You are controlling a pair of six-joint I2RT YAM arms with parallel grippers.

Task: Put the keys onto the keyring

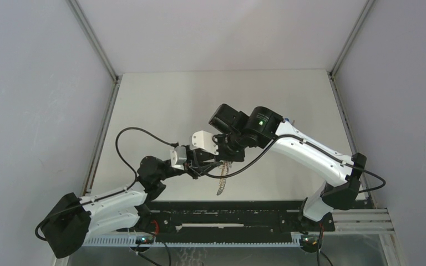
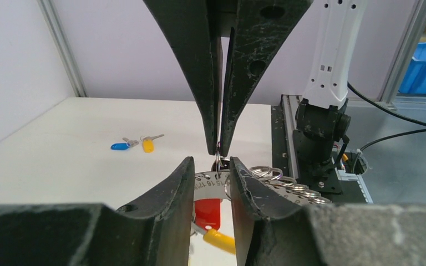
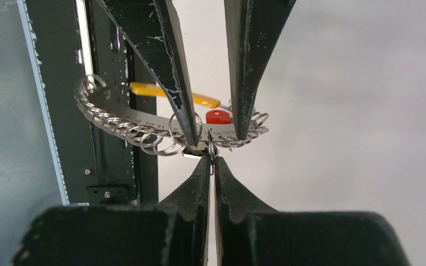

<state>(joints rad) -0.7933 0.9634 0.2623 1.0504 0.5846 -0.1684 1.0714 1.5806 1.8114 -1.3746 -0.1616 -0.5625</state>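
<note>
The left gripper (image 2: 211,168) is closing, about a quarter open. Both of its fingers (image 2: 169,194) are apart around the numbered metal band of the keyring (image 3: 119,117), with the right gripper holding it off the table (image 2: 61,166) close beside the black rail (image 1: 227,213). The right gripper (image 3: 212,160) is pinching fully closed on one small split ring of that band, its tips sitting between the left gripper's. A red tag (image 2: 208,213) and a yellow tag (image 2: 219,239) are hanging from the keyring. A blue key (image 2: 120,146) and a yellow key (image 2: 147,145) are lying on the table, well away from the rail.
</note>
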